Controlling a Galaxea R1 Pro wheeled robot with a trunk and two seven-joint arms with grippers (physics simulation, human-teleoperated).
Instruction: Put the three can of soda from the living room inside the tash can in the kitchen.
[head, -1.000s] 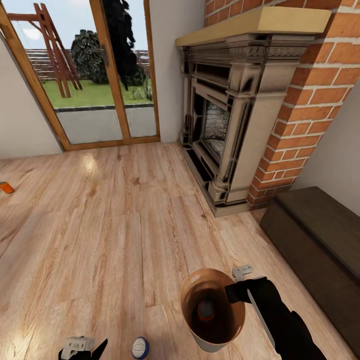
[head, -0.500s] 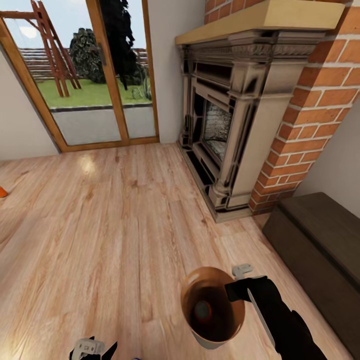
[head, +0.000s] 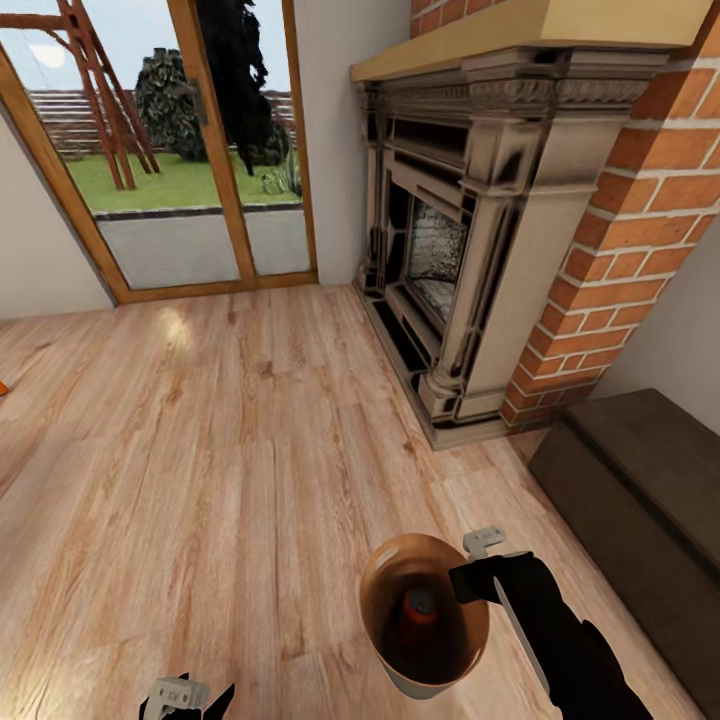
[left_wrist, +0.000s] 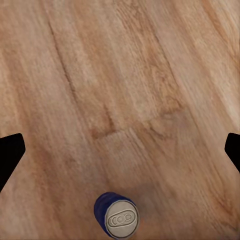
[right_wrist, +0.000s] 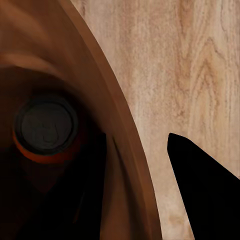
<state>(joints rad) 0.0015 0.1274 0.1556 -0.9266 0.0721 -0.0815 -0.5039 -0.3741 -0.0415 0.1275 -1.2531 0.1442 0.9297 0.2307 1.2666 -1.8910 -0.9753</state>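
Gripping trash can (head: 425, 675) rim, orange can (head: 420, 603) inside

The floor (head: 230, 450) is light wood plank, grainy with a soft sheen. The trash can (head: 470, 640) is glossy copper-brown inside. The blue soda can (left_wrist: 116, 216) has a dull metal top. The fireplace surround (head: 640, 230) is carved pale stone.

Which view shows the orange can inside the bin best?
The right wrist view: the orange can sits large, its top plain, inside the bin. The head view shows it small and dim.
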